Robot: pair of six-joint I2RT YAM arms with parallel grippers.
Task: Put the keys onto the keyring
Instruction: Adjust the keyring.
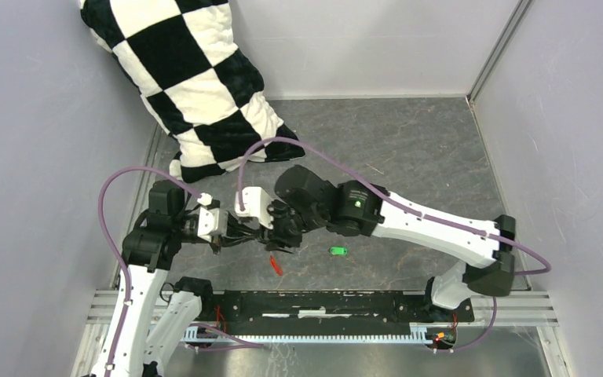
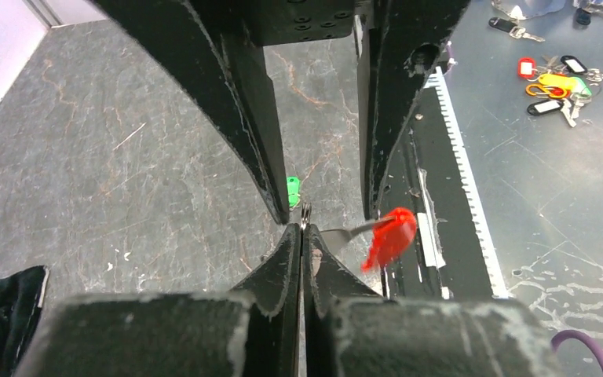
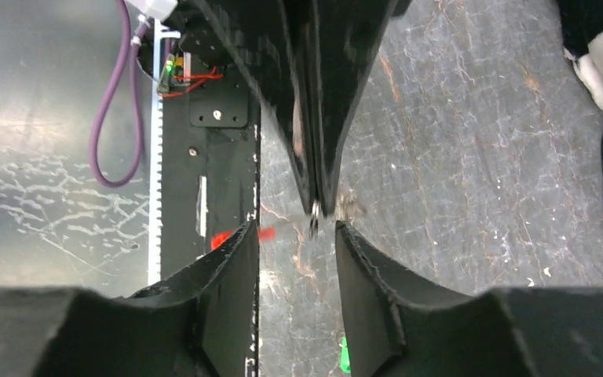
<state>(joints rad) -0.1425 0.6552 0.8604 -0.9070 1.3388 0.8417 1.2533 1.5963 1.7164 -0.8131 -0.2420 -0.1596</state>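
Keyring (image 2: 359,229) pinched by left gripper (image 2: 302,229)
Its tips are closed, apparently on the ring, red tag (image 2: 391,237) hanging beside; right gripper (image 3: 294,229) stands parted around them; key (image 2: 293,191) lies just beyond.

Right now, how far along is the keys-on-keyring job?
Done: nothing threaded yet. In hand: the left gripper is shut on the keyring at its metal ring; the right gripper faces it, open and empty. Left: the green key lies loose on the table; it needs picking up and working onto the ring.
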